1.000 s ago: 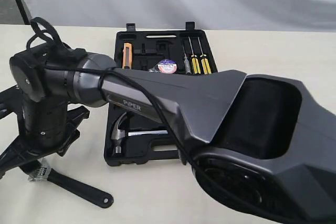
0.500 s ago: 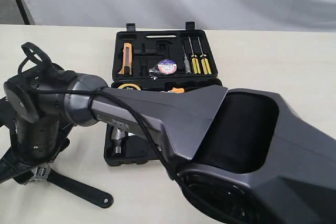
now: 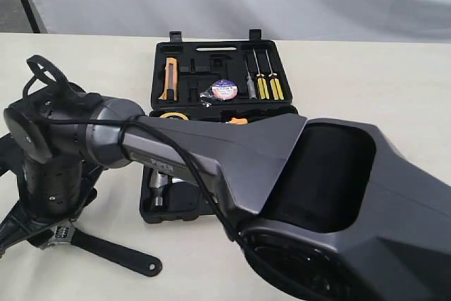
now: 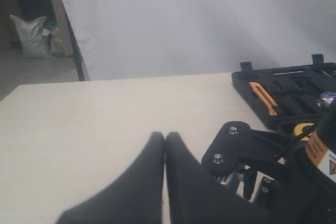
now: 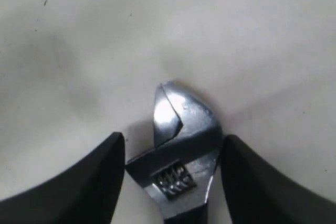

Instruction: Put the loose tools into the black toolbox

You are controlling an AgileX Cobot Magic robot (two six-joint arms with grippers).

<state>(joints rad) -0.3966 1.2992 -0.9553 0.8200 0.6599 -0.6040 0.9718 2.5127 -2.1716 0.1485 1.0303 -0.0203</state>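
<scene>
adjustable wrench handle swung slightly | its head between right end effector fingers | left end effector pressed together

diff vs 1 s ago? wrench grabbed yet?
The right arm swung left and lower over the adjustable wrench. The right gripper now has its fingers on both sides of the wrench head, closing but not yet gripping it. The wrench's handle end slid slightly toward the black toolbox; it is not lifted. Unchanged: toolbox open, tape roll and hammer inside.
</scene>
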